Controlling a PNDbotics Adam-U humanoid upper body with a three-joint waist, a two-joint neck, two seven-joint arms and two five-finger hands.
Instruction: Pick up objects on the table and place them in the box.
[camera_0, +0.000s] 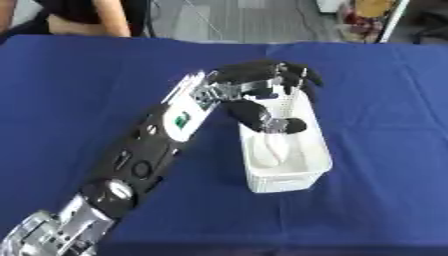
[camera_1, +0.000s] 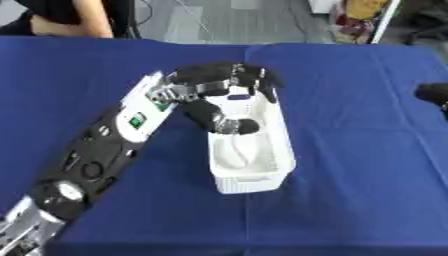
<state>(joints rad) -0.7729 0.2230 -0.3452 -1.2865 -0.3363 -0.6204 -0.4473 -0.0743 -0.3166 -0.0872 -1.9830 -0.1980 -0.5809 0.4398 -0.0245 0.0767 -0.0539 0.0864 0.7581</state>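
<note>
The white box (camera_0: 289, 172) sits on the blue-covered worktop (camera_0: 385, 100), its long side running away from the robot and slightly askew. Everything of interest is gathered at this box. The robot's left arm (camera_0: 144, 150) reaches in from the corner nearest the robot on the box's left side, stretching diagonally up to it, black with silver joints and a small green mark on a white panel close to the wrist. The left hand (camera_0: 258, 82) hangs over the far end of the box, its fingers (camera_0: 293, 72) curved loosely downward over the far rim and the thumb (camera_0: 262, 117) held above the box; the hand looks spread and relaxed, closed on nothing that I can see. Inside the box, just below the thumb and toward the near end, lies a pale whitish object (camera_0: 269, 150), rounded and elongated, resting on the box floor; I can't make out what it is beyond its colour and shape. The thumb tip does not touch it. Off to the right of the box, well apart from it at the edge of the right eye view, a dark shape (camera_1: 435, 94) shows above the worktop, which seems to be part of the robot's right hand; I cannot tell how its fingers are set. Beyond the far edge of the worktop, behind the box, there is grey floor.
</note>
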